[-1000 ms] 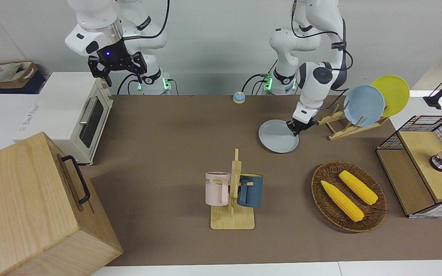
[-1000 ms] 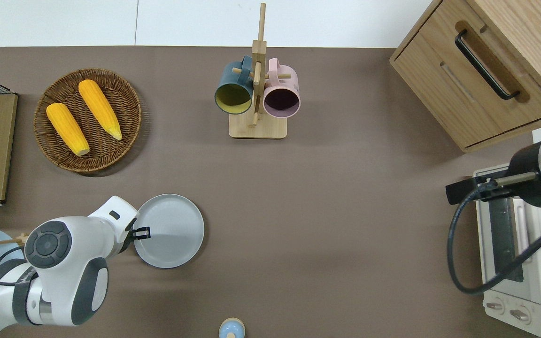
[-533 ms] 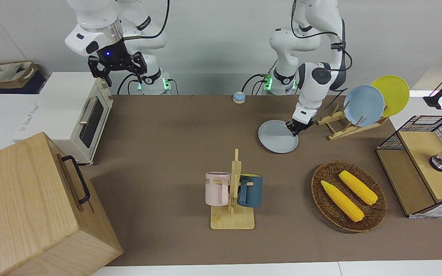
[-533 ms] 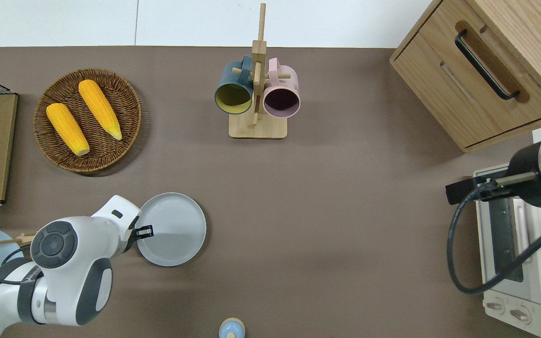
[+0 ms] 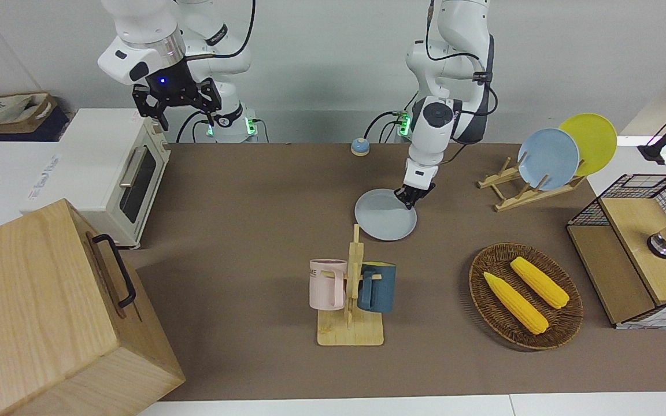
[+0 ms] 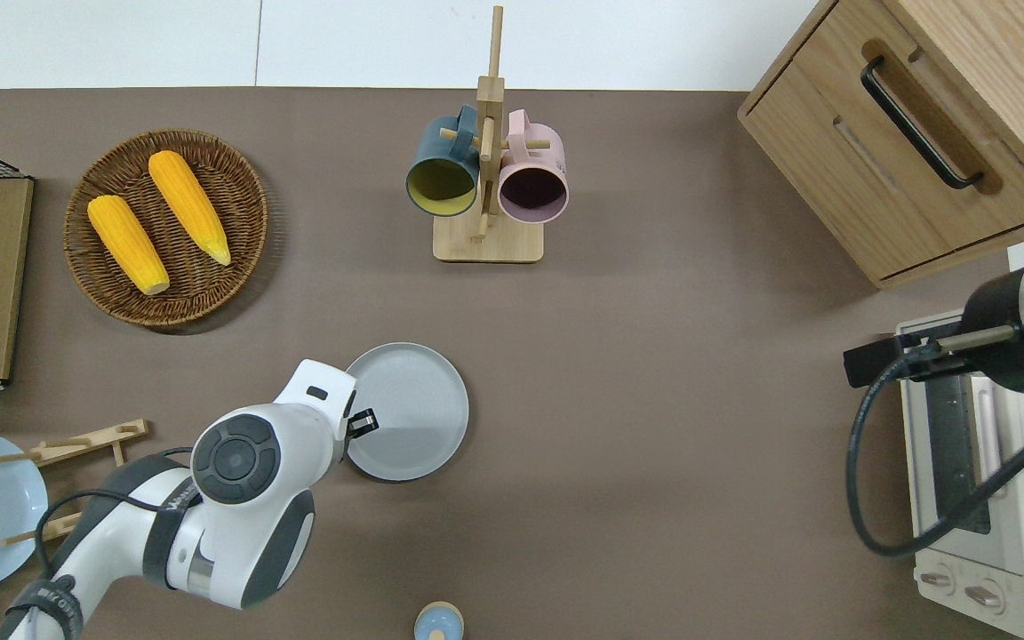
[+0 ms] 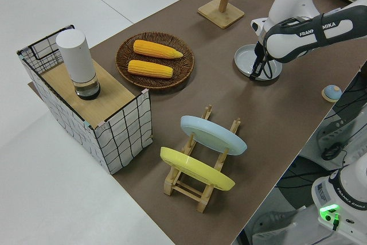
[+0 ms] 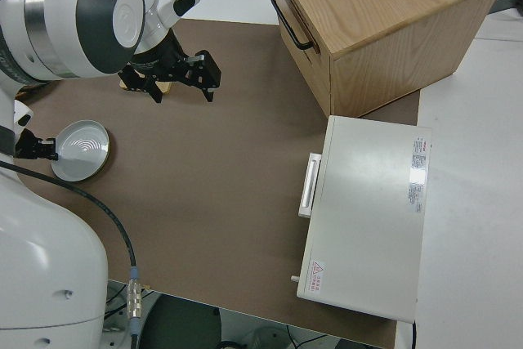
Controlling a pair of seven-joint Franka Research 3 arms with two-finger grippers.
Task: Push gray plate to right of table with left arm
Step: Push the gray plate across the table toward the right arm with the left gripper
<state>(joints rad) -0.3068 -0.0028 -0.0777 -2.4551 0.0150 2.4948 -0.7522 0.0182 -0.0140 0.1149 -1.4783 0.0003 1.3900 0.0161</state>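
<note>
The gray plate [image 5: 384, 216] lies flat on the brown table [image 5: 240, 231] near the middle, nearer to the robots than the mug rack. It also shows in the overhead view [image 6: 410, 411], the left side view [image 7: 256, 59] and the right side view [image 8: 79, 149]. My left gripper [image 5: 410, 198] is down at table height, its fingertips against the plate's rim on the side toward the left arm's end [image 6: 364, 422]. My right gripper [image 5: 177, 108] is parked with its fingers spread wide and empty [image 8: 181, 86].
A mug rack [image 5: 351, 289] holds a pink mug and a blue mug. A corn basket [image 5: 525, 294], a plate rack [image 5: 526, 190] with light blue and yellow plates, and a wire box [image 5: 639, 242] stand toward the left arm's end. A toaster oven [image 5: 107, 173] and a wooden cabinet [image 5: 50, 312] stand toward the right arm's end. A small bell [image 5: 359, 146] sits nearest the robots.
The left gripper has slid the gray plate toward the right arm's end of the table, away from the plate rack and a little farther from the robots. The right arm has not moved.
</note>
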